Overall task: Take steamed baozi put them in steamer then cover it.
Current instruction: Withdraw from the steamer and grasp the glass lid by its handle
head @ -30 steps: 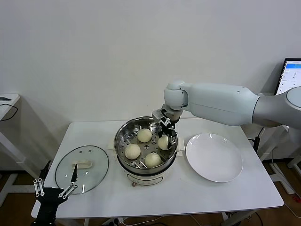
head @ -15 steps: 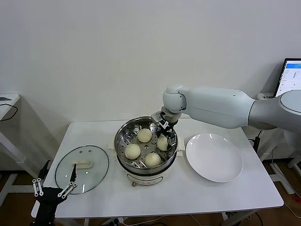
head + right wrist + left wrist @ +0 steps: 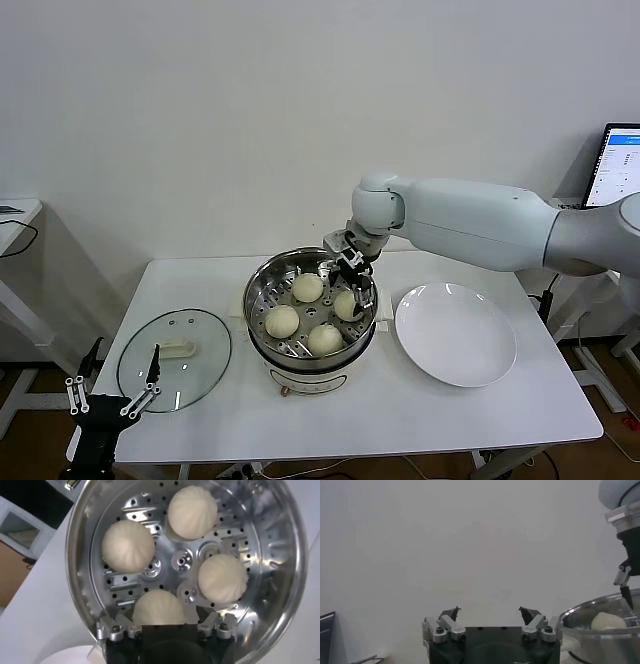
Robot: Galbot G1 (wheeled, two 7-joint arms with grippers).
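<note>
The steamer [image 3: 254,303] stands mid-table with four steamed baozi on its perforated tray: one at the back [image 3: 307,287], one on the right [image 3: 346,303], one on the left [image 3: 282,321] and one in front [image 3: 324,339]. My right gripper [image 3: 354,275] hangs open just above the right-hand baozi, holding nothing. In the right wrist view the steamer [image 3: 82,545] fills the frame, and my right gripper [image 3: 162,616] has its jaws spread wider than the nearest baozi [image 3: 158,605]. The cover [image 3: 173,358] lies flat on the table's left. My left gripper [image 3: 110,392] is open and empty beyond the front left corner.
A white plate [image 3: 455,335], bare, sits right of the steamer. A monitor [image 3: 612,160] stands at the far right, off the table. In the left wrist view my left gripper [image 3: 490,612] faces a blank wall, with the steamer [image 3: 592,612] at the side.
My right gripper has risen slightly over the right-hand baozi, and the arm has shifted a little. My left gripper has stayed almost still at the front left corner.
</note>
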